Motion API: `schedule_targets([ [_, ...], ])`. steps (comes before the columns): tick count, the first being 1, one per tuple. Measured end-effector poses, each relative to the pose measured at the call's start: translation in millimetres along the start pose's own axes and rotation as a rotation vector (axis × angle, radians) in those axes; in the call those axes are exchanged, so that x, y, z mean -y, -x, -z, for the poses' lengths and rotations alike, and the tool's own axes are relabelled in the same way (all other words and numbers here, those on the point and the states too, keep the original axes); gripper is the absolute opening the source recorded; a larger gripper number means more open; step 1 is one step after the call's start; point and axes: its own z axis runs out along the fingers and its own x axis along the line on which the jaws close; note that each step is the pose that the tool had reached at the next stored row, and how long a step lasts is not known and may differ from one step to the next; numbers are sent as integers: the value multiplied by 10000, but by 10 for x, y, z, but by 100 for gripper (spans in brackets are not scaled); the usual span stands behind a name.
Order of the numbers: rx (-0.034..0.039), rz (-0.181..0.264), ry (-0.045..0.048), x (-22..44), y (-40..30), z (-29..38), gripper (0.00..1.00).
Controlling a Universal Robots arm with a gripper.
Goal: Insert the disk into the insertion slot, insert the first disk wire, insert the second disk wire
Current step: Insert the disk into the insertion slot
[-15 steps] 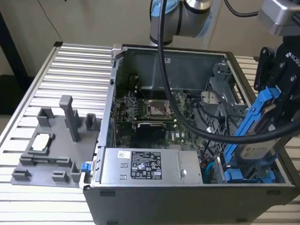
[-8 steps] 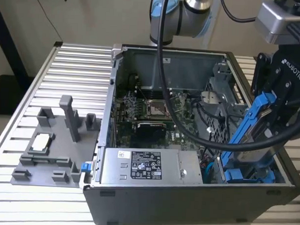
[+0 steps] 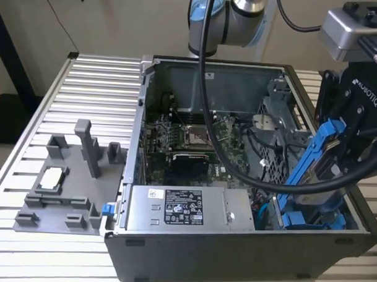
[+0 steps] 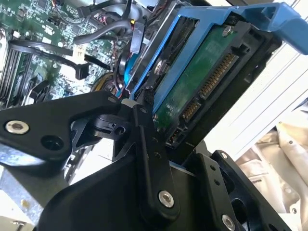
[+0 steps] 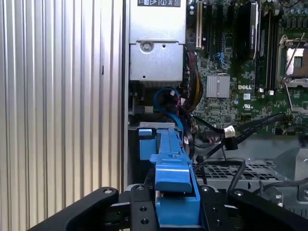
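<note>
The gripper (image 5: 175,204) is clamped on the disk (image 5: 169,163). Its two black fingers (image 5: 142,207) press the blue carrier frame from both sides. In the second wrist view the disk shows its green circuit board and a row of gold contacts.

In the exterior view the disk is tilted over the corner of the open computer case (image 3: 234,257) at the exterior view's right. Its lower end is down at the blue drive bay (image 3: 316,221), but I cannot tell if it sits in the bay.

Just past the bay, inside the case, lie loose black wires (image 5: 230,131), one with a white connector, and a blue cable (image 5: 166,95). Beside the bay stands the grey power-supply box (image 3: 186,209). Farther in lies the green motherboard (image 3: 198,136), and a perforated metal cage (image 3: 282,116) is at the exterior view's right.

A thick black hose (image 3: 206,86) from the robot arm (image 3: 224,15) hangs across the opening, in front of the motherboard.

Outside the case, at the exterior view's left, a grey fixture plate (image 3: 69,192) rests on the slatted aluminium table (image 3: 97,82). It carries an upright post (image 3: 88,144) and a small square part (image 3: 53,178) in a pocket.
</note>
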Motion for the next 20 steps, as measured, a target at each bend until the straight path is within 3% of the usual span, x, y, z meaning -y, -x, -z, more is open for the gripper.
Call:
schedule_targets([
  [14,45,-117,11,13,20,-150,33],
  [20,47,-174,11,14,40,-248,33],
])
